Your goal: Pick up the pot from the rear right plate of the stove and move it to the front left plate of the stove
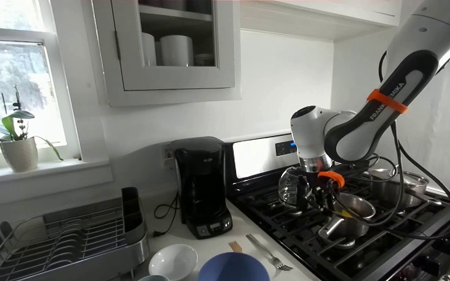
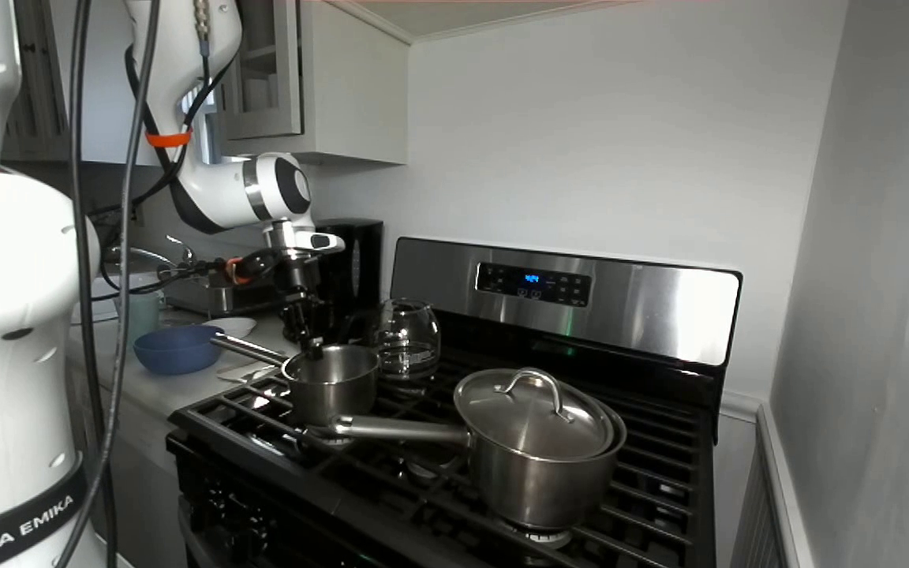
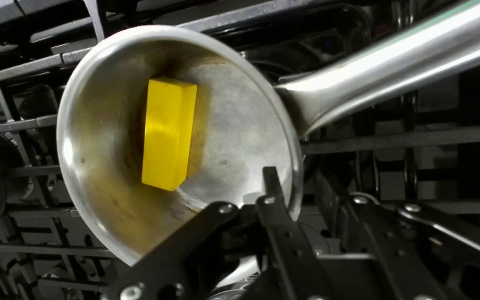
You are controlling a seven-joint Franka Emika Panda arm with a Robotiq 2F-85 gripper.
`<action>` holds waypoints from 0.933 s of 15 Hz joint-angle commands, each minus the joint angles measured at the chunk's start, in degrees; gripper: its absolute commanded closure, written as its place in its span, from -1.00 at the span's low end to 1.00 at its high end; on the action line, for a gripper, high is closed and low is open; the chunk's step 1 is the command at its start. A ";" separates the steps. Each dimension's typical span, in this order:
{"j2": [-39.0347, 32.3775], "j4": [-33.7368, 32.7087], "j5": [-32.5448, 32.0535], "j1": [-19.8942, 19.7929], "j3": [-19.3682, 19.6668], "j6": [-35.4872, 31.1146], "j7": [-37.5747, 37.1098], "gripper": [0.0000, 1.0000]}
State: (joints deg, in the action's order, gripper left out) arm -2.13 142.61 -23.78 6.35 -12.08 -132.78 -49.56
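The pot (image 1: 359,205), a small shiny saucepan, stands upright on the front left plate (image 1: 344,245) of the stove (image 2: 443,272). It also shows in an exterior view (image 2: 332,398), its handle pointing towards the counter. In the wrist view the pot (image 3: 240,121) holds a yellow block (image 3: 167,133). My gripper (image 3: 295,177) is open at the pot's rim, one finger inside the pot and the other outside, with a gap to the rim. The gripper's fingertips are down at the rim in both exterior views (image 1: 315,200) (image 2: 308,343). The rear right plate is hard to make out behind the larger pot.
A glass carafe (image 2: 407,343) stands just behind the pot. A larger lidded steel pot (image 2: 541,481) stands on the stove's right side, its handle reaching towards the small pot. A coffee maker (image 1: 203,187), a blue bowl (image 1: 233,267) and a fork (image 1: 266,249) are on the counter beside the stove.
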 commanded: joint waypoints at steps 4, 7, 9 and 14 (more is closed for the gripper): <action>3.26 -0.18 7.74 2.52 0.40 0.81 11.75 -0.60; 11.10 2.61 16.52 3.86 -0.35 2.93 25.45 -0.98; 17.31 3.21 18.66 3.68 0.76 7.56 34.29 -1.00; 32.56 2.74 17.04 2.75 4.09 17.72 45.39 -1.00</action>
State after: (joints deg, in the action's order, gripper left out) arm 19.71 143.05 -7.29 9.58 -10.15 -119.45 -10.81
